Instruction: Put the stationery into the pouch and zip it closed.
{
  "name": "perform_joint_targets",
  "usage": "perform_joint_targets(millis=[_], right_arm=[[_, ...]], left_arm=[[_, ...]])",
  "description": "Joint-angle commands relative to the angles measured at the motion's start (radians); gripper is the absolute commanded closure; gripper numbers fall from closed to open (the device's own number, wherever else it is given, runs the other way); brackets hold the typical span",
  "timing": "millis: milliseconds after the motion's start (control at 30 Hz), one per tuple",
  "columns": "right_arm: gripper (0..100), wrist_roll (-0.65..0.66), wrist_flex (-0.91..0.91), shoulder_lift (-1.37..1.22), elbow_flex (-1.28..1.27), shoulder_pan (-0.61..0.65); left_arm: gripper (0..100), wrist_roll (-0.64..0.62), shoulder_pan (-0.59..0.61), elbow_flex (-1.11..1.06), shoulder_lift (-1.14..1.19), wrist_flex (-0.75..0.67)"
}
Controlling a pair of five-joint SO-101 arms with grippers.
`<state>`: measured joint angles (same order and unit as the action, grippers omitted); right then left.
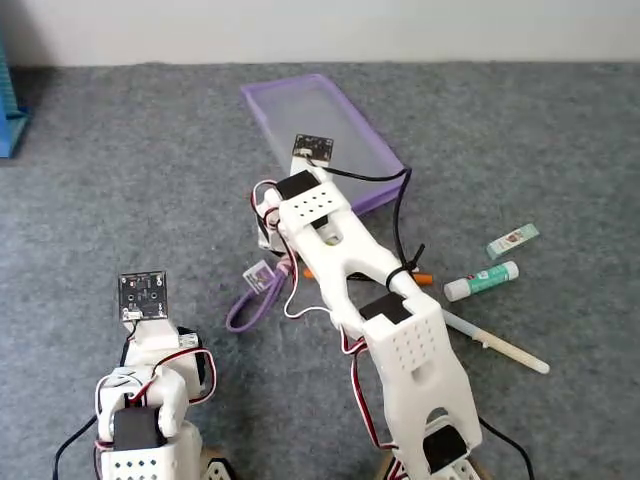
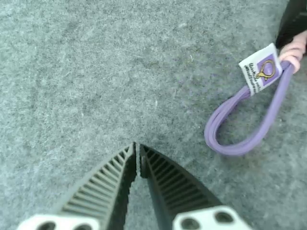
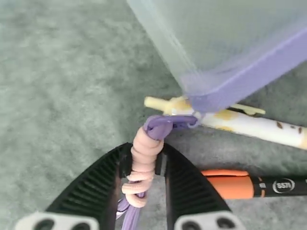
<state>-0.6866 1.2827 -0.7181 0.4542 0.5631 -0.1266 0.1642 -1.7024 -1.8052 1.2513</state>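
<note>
**Right gripper pinches the pouch's pull; stationery lies on the carpet**

The right gripper (image 3: 144,152) is clamped on a pink coiled pull (image 3: 145,143), which joins a purple strap (image 2: 240,139) at the near corner of the pouch (image 1: 320,135). The translucent, purple-edged pouch lies flat on the grey carpet (image 1: 130,170), at the far middle of the table. A patterned pen (image 3: 254,127) lies partly under that corner, and an orange marker (image 3: 230,184) lies just beside it. Well apart to the right are a glue stick (image 1: 482,281), a green packet (image 1: 513,240) and a white pen (image 1: 497,344). The strap loops over the carpet and carries a white tag (image 2: 261,69). The left gripper (image 2: 137,158) hangs over bare carpet near the loop, its fingers pressed together on nothing
</note>
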Motion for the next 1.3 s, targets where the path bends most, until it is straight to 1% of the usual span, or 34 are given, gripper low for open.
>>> perform_joint_targets(millis=[0, 200, 367, 567, 700, 800, 933, 1000, 1100, 1267], right_arm=[[98.9, 0.068, -0.004, 0.133, 0.029, 0.004], [98.9, 0.190, 0.051, 0.294, 0.029, 0.005], [98.9, 0.342, 0.137, 0.414, 0.029, 0.018], [98.9, 0.554, 0.344, 0.515, 0.029, 0.050], [98.9, 0.634, 0.503, 0.549, 0.029, 0.051], [98.9, 0.661, 0.515, 0.591, 0.021, 0.035], [99.1, 0.776, 0.515, 0.687, 0.017, 0.044], [99.1, 0.799, 0.515, 0.736, -0.029, 0.062], [99.1, 0.792, 0.515, 0.825, -0.170, 0.077], [99.1, 0.713, 0.512, 1.024, -0.423, 0.087]], left_arm=[[99, -0.009, 0.000, 0.019, -0.017, 0.006], [99, -0.009, 0.000, 0.019, -0.017, 0.006], [99, -0.009, 0.000, 0.019, -0.017, 0.006], [99, -0.009, 0.000, 0.019, -0.017, 0.006], [99, -0.009, 0.000, 0.019, -0.017, 0.006], [99, -0.009, 0.000, 0.019, -0.017, 0.006], [99, -0.009, 0.000, 0.019, -0.017, 0.006], [99, -0.009, 0.000, 0.019, -0.017, 0.006], [99, -0.009, 0.000, 0.019, -0.017, 0.006], [99, -0.009, 0.000, 0.019, -0.017, 0.006]])
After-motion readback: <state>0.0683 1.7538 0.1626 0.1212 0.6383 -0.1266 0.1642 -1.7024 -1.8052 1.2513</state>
